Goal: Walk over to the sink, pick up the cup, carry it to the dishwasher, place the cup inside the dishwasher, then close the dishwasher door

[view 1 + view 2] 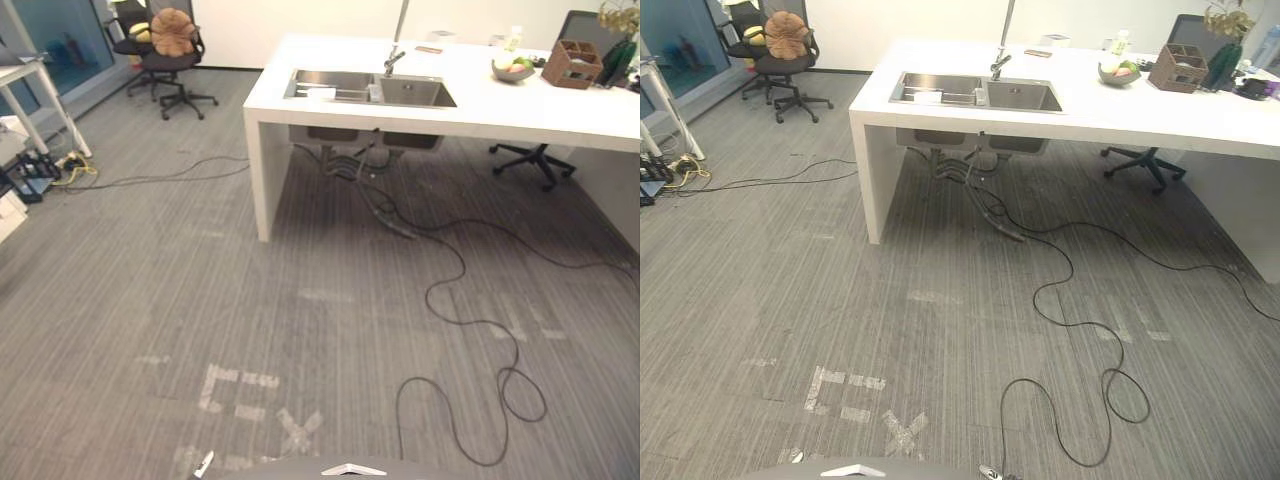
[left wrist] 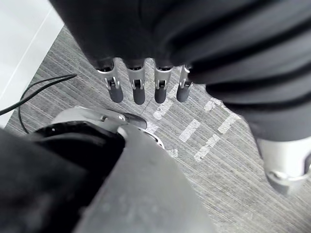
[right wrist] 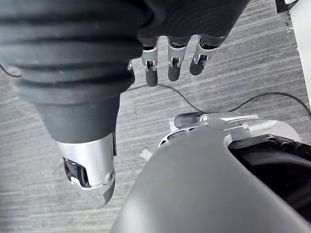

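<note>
Both hands hang empty w/ fingers straight and relaxed: left hand (image 2: 138, 90), right hand (image 3: 174, 65), bare floor (image 1: 150, 300) under each.

The cup is too small to make out from here. A pale thing (image 1: 322, 93) lies in the left basin of the sink (image 1: 420, 92) and may be it; can't tell for sure.

Handling, as a guess: light, stiff, prob. smooth-walled, and slippery if wet from the sink. Fragile if ceramic or glass, so no squeezing hard. Best hold is round the body at mid-height, thumb opposite fingers, or by a handle if it has one. The basin walls will limit the reach, so come in from above.

Room: wide open floor between robot and counter (image 1: 520, 115), approx. straight ahead. Edges to mind:
- counter's front edge and its end panel (image 1: 262, 170) at the near left corner
- faucet (image 1: 395, 55) standing right behind the basins
- chair (image 1: 535, 160) behind the counter on the right – well apart from the path
- another chair (image 1: 170, 60) far off left, no concern
</note>
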Robot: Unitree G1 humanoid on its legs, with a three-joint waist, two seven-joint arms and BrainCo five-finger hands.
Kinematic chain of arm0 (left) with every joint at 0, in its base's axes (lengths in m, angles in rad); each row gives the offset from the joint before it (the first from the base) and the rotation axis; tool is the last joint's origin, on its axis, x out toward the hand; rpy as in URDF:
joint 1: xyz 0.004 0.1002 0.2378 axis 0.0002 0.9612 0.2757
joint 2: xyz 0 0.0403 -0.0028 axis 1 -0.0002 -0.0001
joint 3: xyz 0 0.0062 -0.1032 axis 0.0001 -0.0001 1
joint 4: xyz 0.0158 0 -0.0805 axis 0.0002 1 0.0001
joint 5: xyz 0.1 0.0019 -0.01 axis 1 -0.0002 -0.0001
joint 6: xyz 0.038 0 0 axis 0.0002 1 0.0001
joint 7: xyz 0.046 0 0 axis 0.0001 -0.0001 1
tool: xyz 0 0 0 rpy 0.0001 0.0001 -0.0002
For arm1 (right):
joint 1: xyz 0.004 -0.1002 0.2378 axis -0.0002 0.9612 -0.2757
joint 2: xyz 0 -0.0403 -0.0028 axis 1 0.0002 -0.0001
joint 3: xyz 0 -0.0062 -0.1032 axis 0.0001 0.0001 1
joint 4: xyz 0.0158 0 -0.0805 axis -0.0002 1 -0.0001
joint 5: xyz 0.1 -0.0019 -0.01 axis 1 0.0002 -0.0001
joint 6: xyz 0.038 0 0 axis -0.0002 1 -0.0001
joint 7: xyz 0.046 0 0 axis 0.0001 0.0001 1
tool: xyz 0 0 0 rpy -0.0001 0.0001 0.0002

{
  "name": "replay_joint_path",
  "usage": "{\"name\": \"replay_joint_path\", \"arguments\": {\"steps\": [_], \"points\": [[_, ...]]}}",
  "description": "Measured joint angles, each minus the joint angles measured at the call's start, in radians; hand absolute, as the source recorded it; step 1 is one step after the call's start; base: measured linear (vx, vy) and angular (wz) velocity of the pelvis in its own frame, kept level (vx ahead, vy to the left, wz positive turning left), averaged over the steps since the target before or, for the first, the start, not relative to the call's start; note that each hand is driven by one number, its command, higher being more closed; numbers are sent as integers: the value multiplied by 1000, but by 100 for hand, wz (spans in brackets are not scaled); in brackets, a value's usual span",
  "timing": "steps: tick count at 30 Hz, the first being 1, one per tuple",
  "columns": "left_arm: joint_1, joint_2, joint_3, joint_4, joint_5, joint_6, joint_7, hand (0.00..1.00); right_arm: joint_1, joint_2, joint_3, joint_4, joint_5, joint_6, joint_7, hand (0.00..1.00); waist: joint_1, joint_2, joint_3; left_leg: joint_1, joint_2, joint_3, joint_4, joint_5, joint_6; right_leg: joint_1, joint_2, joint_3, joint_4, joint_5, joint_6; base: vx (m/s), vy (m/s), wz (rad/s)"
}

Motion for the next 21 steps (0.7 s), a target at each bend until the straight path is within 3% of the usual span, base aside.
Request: {"name": "replay_joint_path", "arguments": {"steps": [6, 13, 21], "points": [[-1, -1, -60, 6, 30, -73, 45, 0, -14, -28, 39, 23, 67, 18, 66, 0, -8, 9, 9, -6, 0, -11, 0, 10, 5, 0, 2, -7, -6, 5, -8, -73, -26, 3], [-4, 0, -60, 18, 45, -104, 83, 0, -16, -32, 41, 38, 176, 53, 125, 0, -17, 2, 15, -16, -2, -11, 0, 9, 3, -2, 2, -5, -19, 14, -4, -60, -2, -1], [-2, 1, -56, 22, 47, -146, 83, 0, -15, -30, 48, 43, 216, 45, 163, 0, -22, -6, 23, -15, -3, -5, -1, 8, 3, -2, 1, -3, -16, 17, -9, -6, 0, 0]]}}
